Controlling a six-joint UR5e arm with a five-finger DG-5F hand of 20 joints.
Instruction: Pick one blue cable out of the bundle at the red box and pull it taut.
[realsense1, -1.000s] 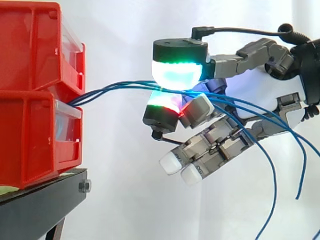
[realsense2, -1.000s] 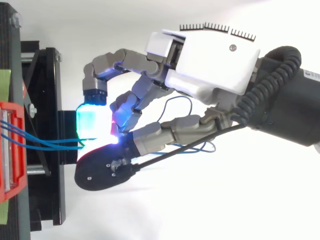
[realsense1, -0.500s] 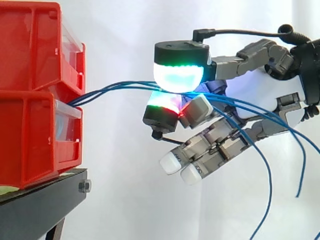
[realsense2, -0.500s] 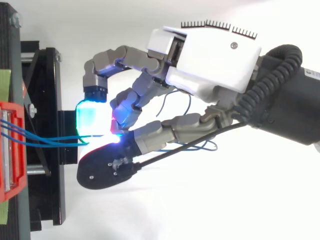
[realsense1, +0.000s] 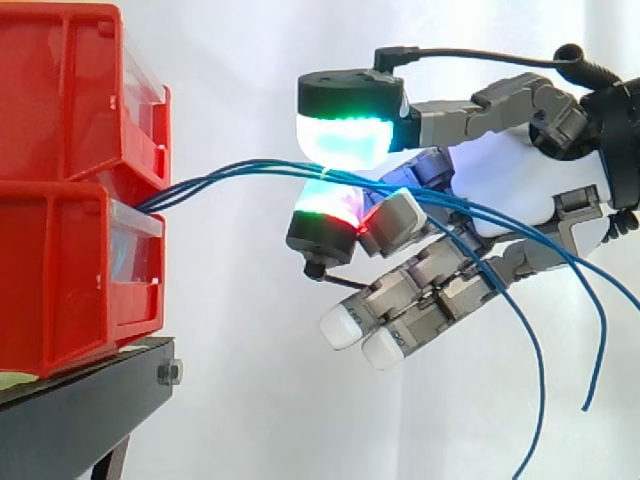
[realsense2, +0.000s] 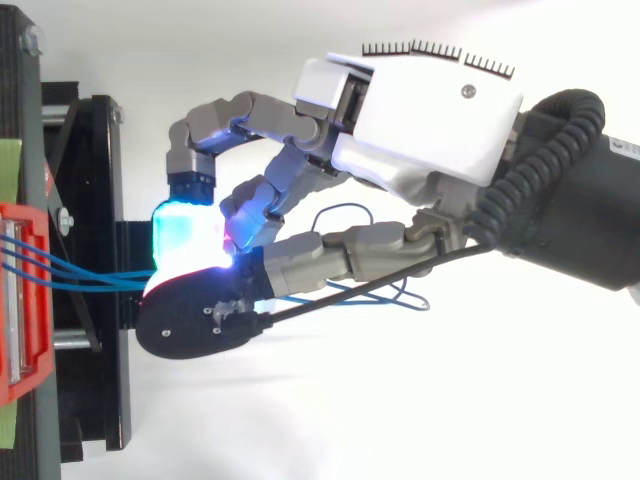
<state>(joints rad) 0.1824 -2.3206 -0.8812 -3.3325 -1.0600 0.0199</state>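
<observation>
upper pad (realsense1: 345, 140) has lifted a touch and shifted toward the box (realsense1: 60, 280) vs a second ago. in top view its black back now sits closer to the stand (realsense2: 100, 150). rest of the hand (realsense2: 420, 130) has hardly moved.

fingers are curled round the bundle (realsense1: 200, 184), with the strands running between the upper pad and the lower pad (realsense1: 328, 205). that's several blue strands, not one. the clamp looks light: side view shows a thin gap under the upper pad. the bundle leaves the box front and arcs up to the pads with visible sag, and the free ends hang down past the palm. my read: not singled out and not taut yet.

doing this step well:
- use the lower pad as a shelf and open just enough for the extra strands to slip off.
- close on one strand mid-pad, not at the edge.
- pull straight away from the box along the strand's line, level and slow, and stop once the sag is gone.

risks: dragging the whole bundle, or the strand slipping out of a light clamp.
</observation>
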